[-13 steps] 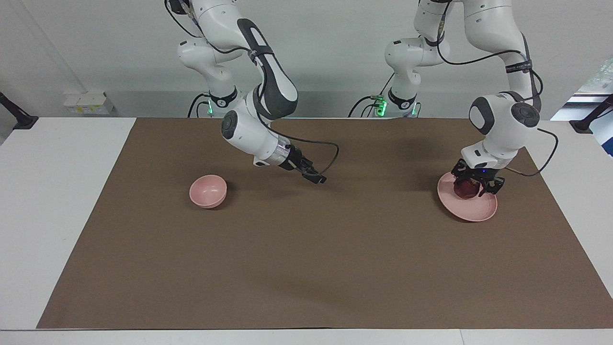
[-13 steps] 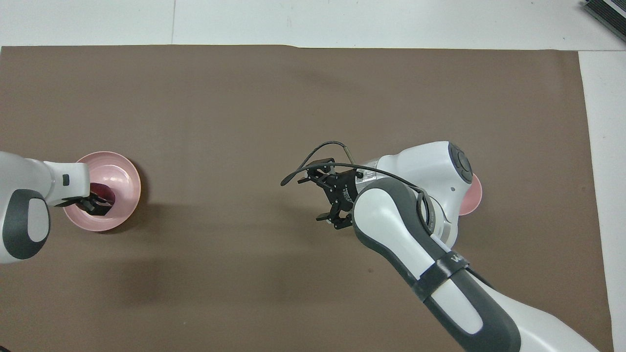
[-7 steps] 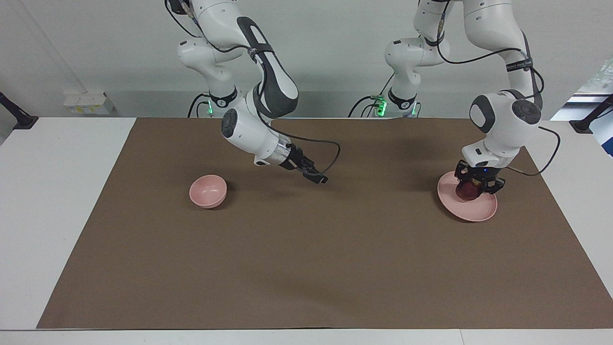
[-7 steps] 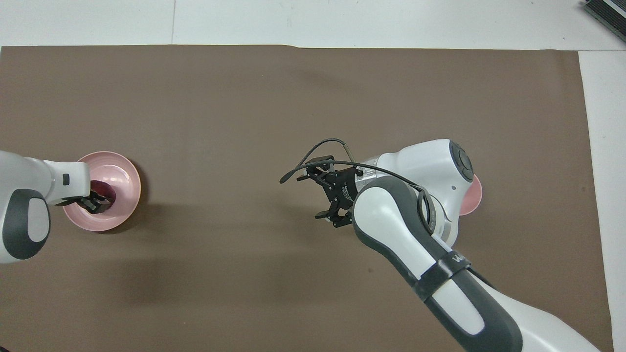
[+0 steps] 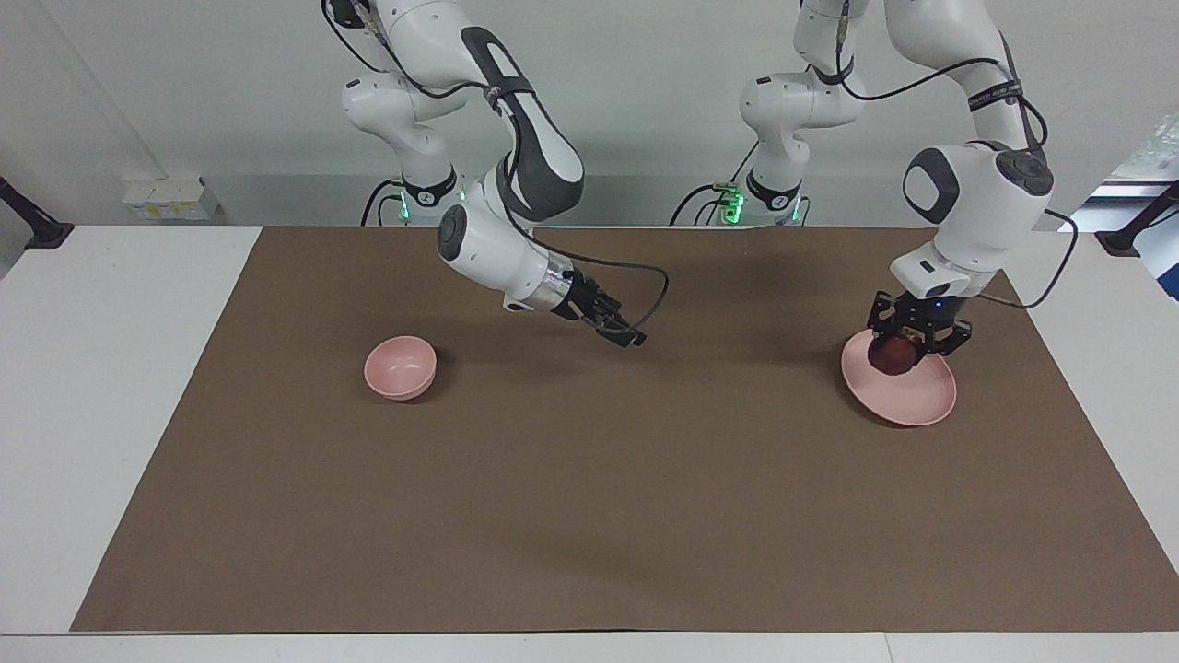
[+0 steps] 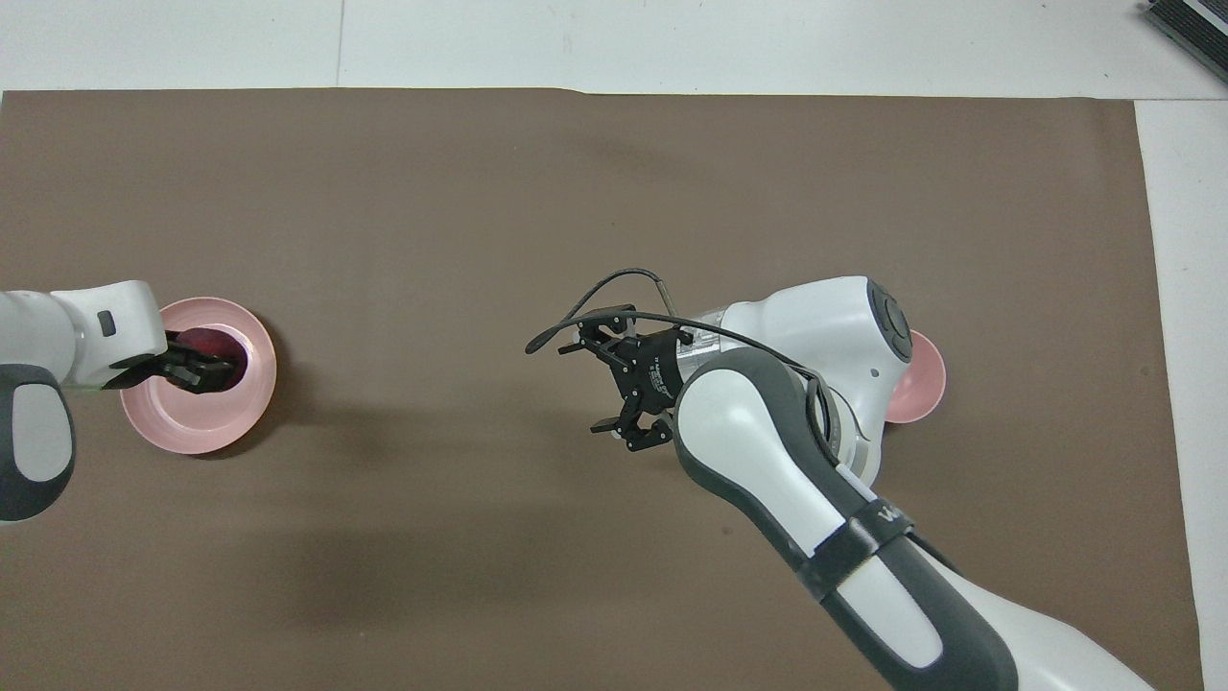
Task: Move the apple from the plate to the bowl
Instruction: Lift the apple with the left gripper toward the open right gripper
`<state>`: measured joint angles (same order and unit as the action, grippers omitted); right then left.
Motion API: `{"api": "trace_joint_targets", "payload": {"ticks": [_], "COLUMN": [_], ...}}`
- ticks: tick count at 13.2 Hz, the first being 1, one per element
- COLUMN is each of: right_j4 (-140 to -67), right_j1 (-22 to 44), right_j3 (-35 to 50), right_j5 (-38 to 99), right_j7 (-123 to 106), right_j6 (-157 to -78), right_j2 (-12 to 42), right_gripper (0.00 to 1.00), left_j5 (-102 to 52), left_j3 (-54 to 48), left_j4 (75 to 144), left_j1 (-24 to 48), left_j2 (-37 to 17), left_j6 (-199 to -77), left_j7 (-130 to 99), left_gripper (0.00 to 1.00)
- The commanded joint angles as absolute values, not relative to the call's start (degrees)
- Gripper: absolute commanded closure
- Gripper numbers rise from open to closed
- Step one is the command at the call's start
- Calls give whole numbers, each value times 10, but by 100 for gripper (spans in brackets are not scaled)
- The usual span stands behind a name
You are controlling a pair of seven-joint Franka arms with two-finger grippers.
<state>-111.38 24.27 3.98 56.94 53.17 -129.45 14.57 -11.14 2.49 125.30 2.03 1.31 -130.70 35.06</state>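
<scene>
L gripper (image 5: 904,345) clamps small dark-red apple (image 5: 892,356) over pink plate (image 5: 907,398); R gripper (image 5: 626,333) open.

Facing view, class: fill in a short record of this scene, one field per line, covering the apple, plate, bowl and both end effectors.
apple: dark red, gripped, over the plate
plate: pink, at the left arm's end of the table
bowl: pink, empty, at the right arm's end
left end effector: shut on the apple
right end effector: open, in the air over the mat, holding nothing
</scene>
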Motion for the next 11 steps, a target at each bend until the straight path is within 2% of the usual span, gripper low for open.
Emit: {"api": "trace_joint_targets", "payload": {"ticks": [1, 11], "right_j4": [-1104, -1100], "right_j1": [243, 251], "right_j3": [42, 42], "right_j5": [582, 585], "right_j7": [541, 534], "right_j6": [-1306, -1310], "right_j2": [153, 153], "right_gripper": [0, 0], "left_j5": [-186, -469], "left_j3": [31, 30], "left_j4": [1245, 1240], "left_j1": [70, 231], "left_j2": [15, 16], "left_j6": [-1303, -1361], "left_j7": [289, 87], "left_gripper": [100, 100]}}
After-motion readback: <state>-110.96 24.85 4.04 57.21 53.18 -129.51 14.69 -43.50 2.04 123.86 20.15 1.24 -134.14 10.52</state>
